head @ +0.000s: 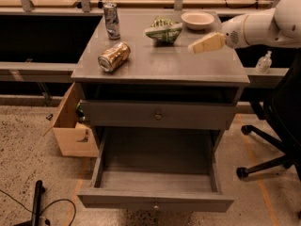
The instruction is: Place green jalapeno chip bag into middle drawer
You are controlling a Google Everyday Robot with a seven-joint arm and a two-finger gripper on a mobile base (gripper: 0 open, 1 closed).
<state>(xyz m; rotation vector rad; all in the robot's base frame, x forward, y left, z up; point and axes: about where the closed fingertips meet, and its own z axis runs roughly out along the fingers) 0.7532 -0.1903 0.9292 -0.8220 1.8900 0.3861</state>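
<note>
The green jalapeno chip bag (163,29) lies crumpled on the grey cabinet top (160,62), near the back, left of a white bowl. My gripper (205,43) hangs over the right part of the top, a short way right of and nearer than the bag, not touching it. The white arm (263,25) reaches in from the right. The middle drawer (156,173) is pulled out below, its grey floor bare, with a small round knob on its front edge.
A gold can (114,56) lies on its side at the front left of the top. A silver can (111,20) stands upright at the back left. The white bowl (197,19) sits at the back right. A cardboard box (70,121) stands left of the cabinet, an office chair (282,121) right.
</note>
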